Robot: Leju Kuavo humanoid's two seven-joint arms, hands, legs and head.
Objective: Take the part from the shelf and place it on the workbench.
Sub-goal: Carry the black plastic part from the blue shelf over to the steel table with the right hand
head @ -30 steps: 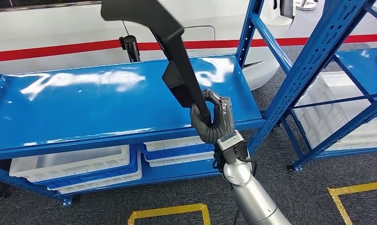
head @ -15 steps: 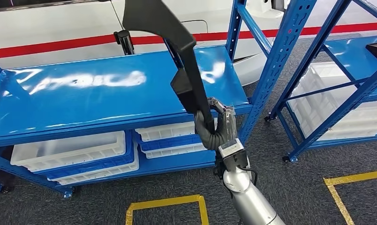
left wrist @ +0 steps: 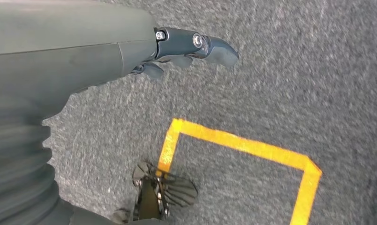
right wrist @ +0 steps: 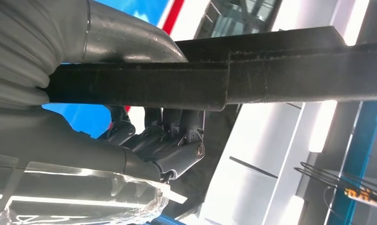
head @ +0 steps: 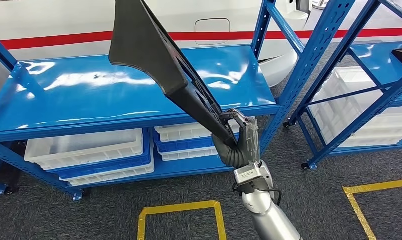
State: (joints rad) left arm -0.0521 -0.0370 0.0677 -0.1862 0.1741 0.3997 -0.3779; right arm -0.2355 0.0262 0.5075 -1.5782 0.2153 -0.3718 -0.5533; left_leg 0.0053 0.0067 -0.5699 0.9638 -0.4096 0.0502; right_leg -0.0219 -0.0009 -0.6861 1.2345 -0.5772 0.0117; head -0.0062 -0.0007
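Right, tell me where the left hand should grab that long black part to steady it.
Probably the narrow shaft of the black part, just above the right hand, which grips its lower end. Come from the robot's left, since the wide flared end tilts up that way. The left hand hangs free over the floor.

The right arm [head: 269, 220] was a smooth silver tube, with a thin black cable looped beside its wrist. Above it sat a small grey camera block bearing a white label. The right hand [head: 237, 142] wore a dark grey ribbed cover with a strip of clear film over its back. The left hand [left wrist: 130, 51] was matte grey, its darker fingers [left wrist: 210, 44] fastened with round silver screws.
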